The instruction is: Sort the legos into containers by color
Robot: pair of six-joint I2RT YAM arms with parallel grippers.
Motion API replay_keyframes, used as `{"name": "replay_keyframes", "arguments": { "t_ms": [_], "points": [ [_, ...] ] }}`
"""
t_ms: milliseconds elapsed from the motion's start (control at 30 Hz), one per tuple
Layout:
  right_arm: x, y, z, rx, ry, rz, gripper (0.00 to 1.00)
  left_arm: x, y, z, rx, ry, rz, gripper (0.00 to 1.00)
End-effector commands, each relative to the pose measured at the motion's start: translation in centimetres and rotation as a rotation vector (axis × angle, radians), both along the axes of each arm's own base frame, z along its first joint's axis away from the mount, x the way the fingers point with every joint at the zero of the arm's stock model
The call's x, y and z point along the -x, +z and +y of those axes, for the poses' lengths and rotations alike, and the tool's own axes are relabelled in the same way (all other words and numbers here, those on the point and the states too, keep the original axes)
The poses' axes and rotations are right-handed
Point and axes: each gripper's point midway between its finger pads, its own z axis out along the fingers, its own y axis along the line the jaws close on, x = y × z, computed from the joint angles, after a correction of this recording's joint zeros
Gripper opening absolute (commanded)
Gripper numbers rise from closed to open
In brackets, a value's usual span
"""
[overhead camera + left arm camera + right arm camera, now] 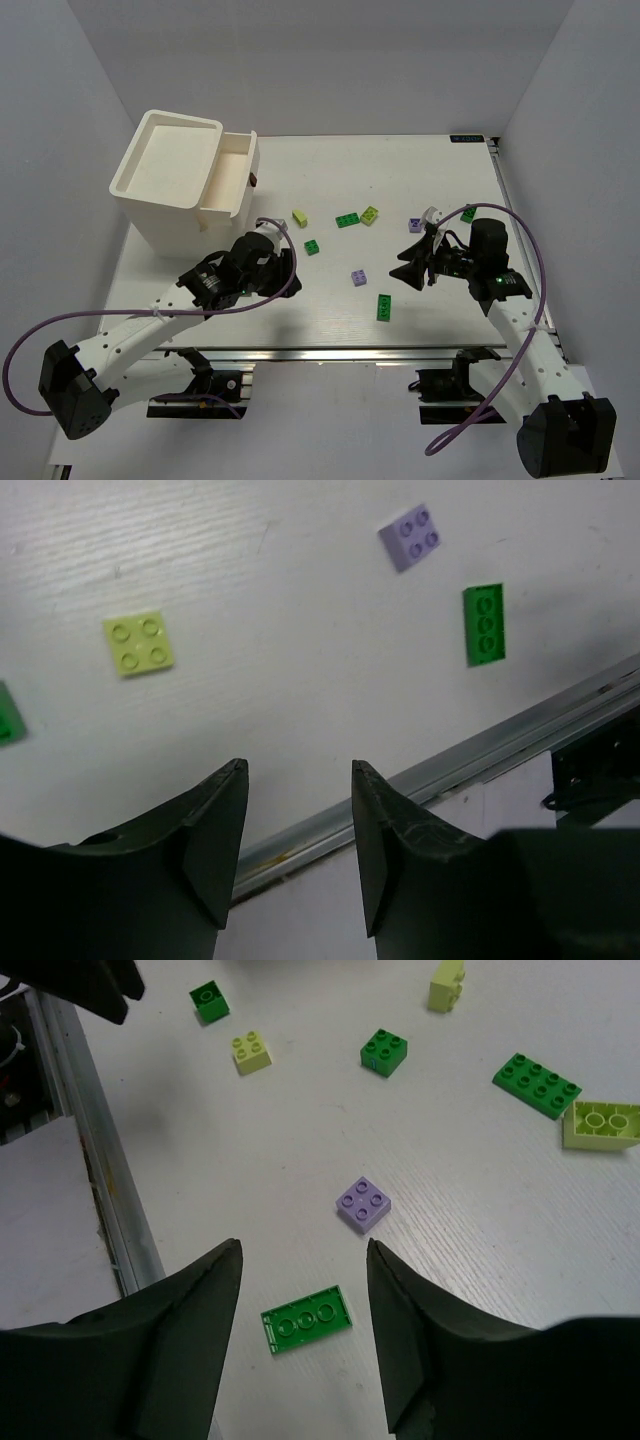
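We see a white tabletop (420,170) ringed by pale walls. The legos (347,220) lie scattered across the middle of the frame, green, yellow-green and lavender. At upper left, one of the containers (232,172) juts out of its cream box (170,160). The left jaws and right jaws both stand parted, holding nothing.

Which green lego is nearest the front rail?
The upside-down green brick with three tubes in a single row, lying between the lavender square and the rail. The other greens all sit farther back on the table.
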Motion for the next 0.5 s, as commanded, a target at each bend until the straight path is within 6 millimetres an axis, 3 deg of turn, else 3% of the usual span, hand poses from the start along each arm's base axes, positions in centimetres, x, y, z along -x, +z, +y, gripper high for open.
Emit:
{"name": "replay_keyframes", "arguments": {
  "t_ms": [0, 67, 267, 467],
  "points": [
    [-1.0, 0.1, -0.1, 0.017, -0.028, -0.013, 0.59, 1.1, -0.2, 1.9, -0.01, 0.121, 0.024, 0.56],
    [-1.0, -0.1, -0.1, 0.019, -0.029, -0.005, 0.6, 1.6, -1.3, 3.6, -0.066, 0.211, 0.056, 0.56],
    [-1.3, -0.2, -0.1, 0.023, -0.037, 0.005, 0.62, 2.7, -3.5, 5.6, -0.146, 0.316, 0.082, 0.57],
    [-1.3, -0.2, -0.2, 0.025, -0.041, 0.003, 0.68, 1.9, -3.9, 7.3, -0.196, 0.411, 0.035, 0.66]
  ]
}}
